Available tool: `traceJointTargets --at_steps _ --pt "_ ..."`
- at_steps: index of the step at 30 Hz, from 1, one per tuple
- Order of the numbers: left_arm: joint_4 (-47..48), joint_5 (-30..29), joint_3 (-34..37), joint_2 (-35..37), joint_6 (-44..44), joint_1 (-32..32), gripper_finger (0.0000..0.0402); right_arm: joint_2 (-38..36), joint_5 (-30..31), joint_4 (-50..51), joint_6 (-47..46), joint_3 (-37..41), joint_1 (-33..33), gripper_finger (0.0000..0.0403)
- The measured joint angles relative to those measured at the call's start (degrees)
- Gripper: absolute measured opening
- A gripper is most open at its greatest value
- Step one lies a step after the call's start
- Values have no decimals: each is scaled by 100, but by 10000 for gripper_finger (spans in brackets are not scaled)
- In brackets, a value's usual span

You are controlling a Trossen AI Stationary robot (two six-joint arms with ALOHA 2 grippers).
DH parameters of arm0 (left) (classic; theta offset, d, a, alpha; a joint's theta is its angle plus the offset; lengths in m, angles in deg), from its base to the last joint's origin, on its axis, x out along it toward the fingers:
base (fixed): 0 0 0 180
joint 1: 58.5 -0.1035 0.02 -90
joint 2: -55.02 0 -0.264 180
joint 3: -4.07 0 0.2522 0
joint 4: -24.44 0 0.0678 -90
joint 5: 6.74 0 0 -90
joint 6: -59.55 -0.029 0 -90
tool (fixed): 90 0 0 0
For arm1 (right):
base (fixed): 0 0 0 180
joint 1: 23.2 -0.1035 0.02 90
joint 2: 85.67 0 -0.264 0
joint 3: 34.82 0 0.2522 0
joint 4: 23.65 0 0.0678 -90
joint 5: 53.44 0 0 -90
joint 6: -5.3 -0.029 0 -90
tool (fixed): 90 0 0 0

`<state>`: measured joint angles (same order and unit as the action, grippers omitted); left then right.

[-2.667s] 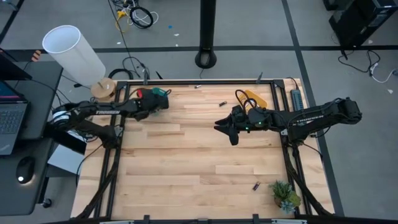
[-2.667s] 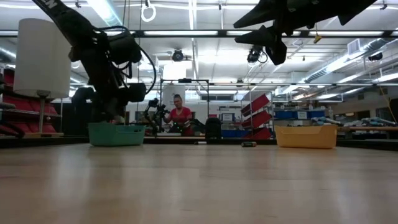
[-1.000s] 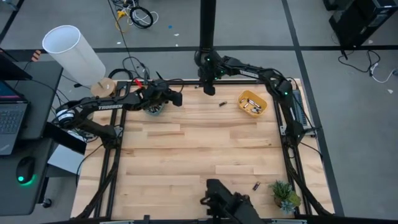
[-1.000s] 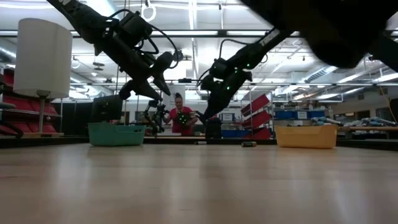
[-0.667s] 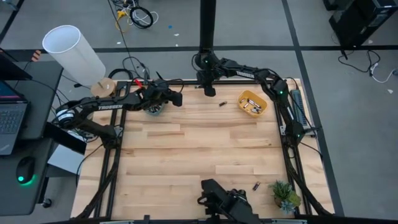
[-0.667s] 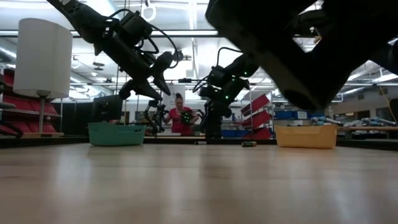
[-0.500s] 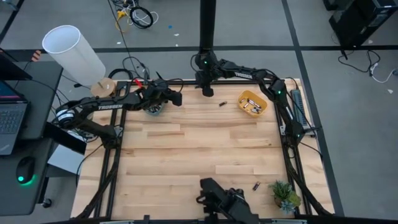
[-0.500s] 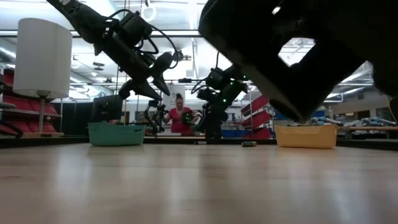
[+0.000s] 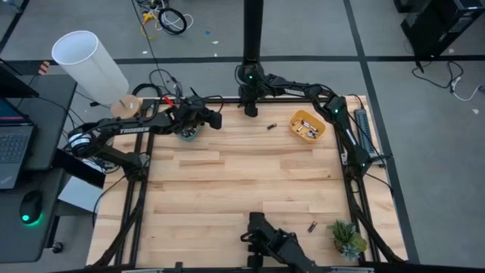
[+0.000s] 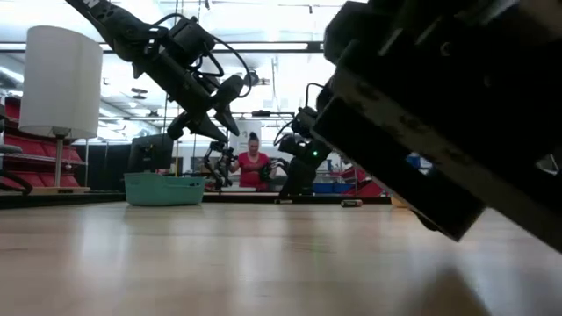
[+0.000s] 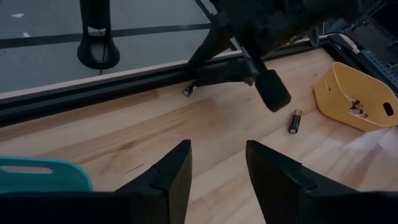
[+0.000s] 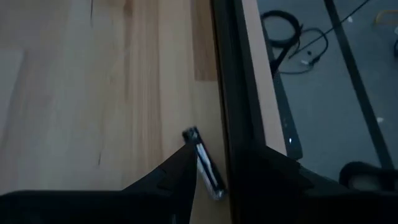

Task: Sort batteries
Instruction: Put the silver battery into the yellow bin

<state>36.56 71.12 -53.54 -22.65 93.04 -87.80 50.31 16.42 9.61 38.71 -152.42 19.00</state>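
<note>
The right gripper (image 9: 250, 109) has swung to the far rail, well apart from the orange bin (image 9: 322, 130). Its released jaws now straddle 1 battery (image 12: 203, 165) there, so a pick looks imminent. The left gripper (image 11: 214, 168) waits released and empty, farther from that bin.

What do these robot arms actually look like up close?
Both are slim, dark, jointed arms. The left arm carries white lettering along one segment and black cables looping near its wrist. The right arm shows a small green light. The left gripper ends in two flat, dark, wedge-shaped fingers.
</note>
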Motion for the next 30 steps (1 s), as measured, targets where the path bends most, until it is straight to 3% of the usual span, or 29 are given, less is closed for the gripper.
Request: traceJointTargets --at_steps 16,21,30 --pt "-23 4 0 0 14 -2 163 -24 162 854 -277 -143 70 150" --pt "-19 4 0 0 15 -2 163 -33 557 1152 125 -552 -103 150" --pt "-20 9 0 0 16 -2 163 -61 -113 1285 48 -1370 -157 150"
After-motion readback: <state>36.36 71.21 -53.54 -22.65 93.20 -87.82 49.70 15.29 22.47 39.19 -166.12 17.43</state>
